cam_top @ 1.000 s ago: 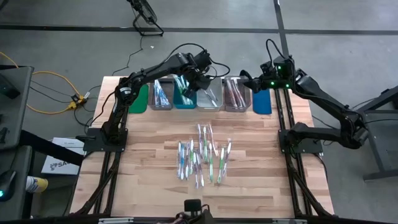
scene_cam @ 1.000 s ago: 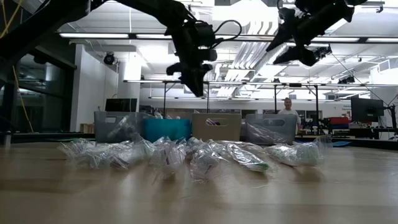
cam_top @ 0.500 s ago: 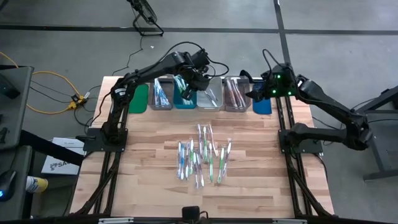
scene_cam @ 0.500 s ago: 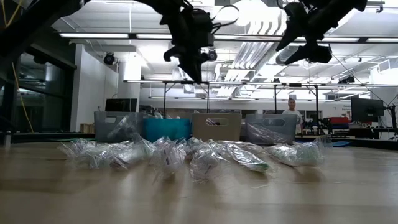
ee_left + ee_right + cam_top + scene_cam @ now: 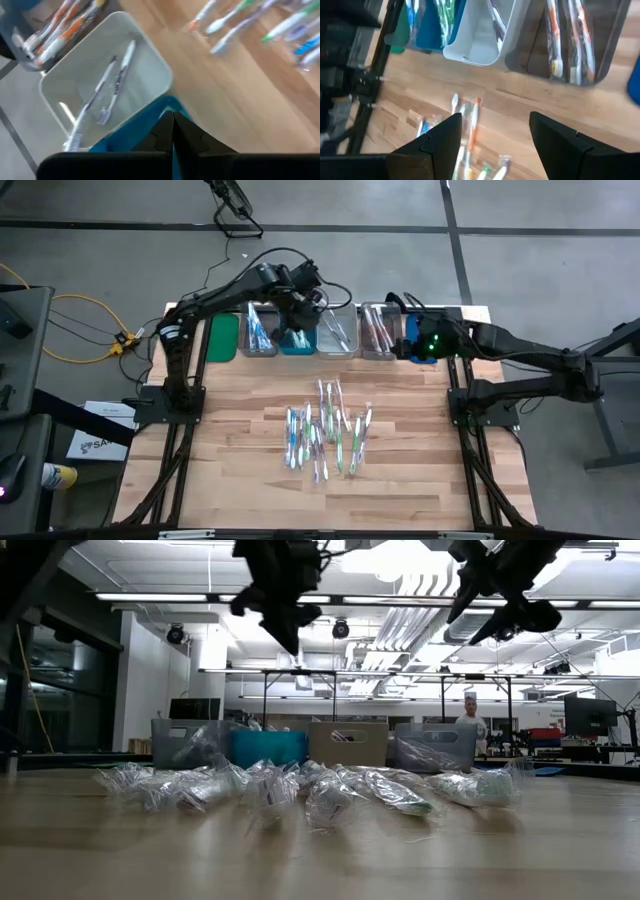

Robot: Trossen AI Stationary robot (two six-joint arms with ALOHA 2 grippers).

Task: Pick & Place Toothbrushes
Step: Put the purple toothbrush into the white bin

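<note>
Several wrapped toothbrushes [image 5: 326, 434] with blue, green, pink and white handles lie in a loose pile mid-table; in the low view the pile [image 5: 300, 787] is a heap of crinkled clear wrappers. More toothbrushes lie inside the bins along the far edge. My left gripper [image 5: 172, 131] is shut and empty. It hangs high over the teal bin [image 5: 297, 336], beside the white bin [image 5: 107, 82] that holds two brushes. My right gripper [image 5: 495, 135] is open and empty, raised near the flat blue mat [image 5: 421, 346] and looking down on the grey bin [image 5: 572, 45].
A row of bins stands along the far edge: clear grey [image 5: 260, 331], teal, white [image 5: 337, 330] and grey, between a flat green mat and a flat blue mat. Bare wood lies left, right and near of the pile. A person [image 5: 467, 717] stands far behind the table.
My left gripper has risen and drawn back toward the table's left, still over the bin row. My right gripper has swung away from the grey bin toward the near side, coming over the blue mat. The pile has not moved.
</note>
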